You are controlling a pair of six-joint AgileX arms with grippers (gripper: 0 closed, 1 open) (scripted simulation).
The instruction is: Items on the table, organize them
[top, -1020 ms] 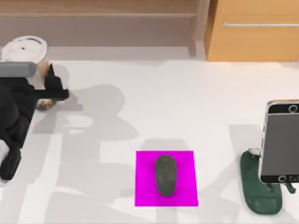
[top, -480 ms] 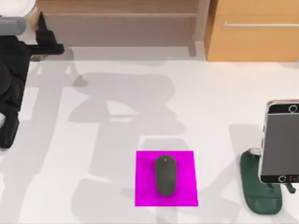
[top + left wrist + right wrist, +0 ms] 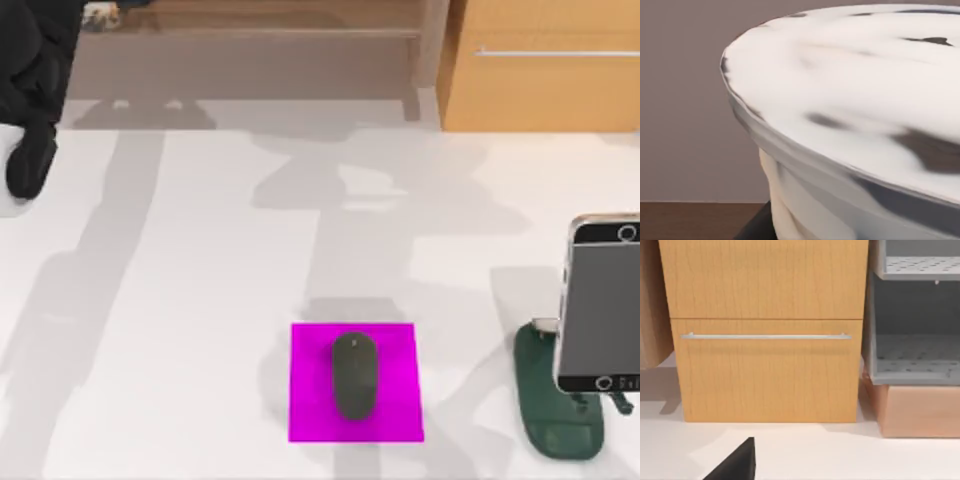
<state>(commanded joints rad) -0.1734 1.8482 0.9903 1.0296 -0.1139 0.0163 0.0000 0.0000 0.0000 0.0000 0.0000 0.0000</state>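
The drink cup hangs high over the table's far left corner, its white lid and beige wall close up in the left wrist view. My left gripper is shut on it at the top view's upper edge, where a sliver of the cup shows beside the black arm. The dark grey mouse lies on a magenta mat near the front middle of the white table. The smartphone leans upright on a dark green stand at the right edge. A dark part of my right gripper faces the cabinet.
A wooden cabinet with a drawer handle stands at the back right, also the cabinet in the right wrist view, next to a grey shelf unit. A low wooden shelf runs along the back.
My left arm has lifted the cup off the far left of the table and carried it up and back to the top view's upper edge. The mouse and the phone have not moved.
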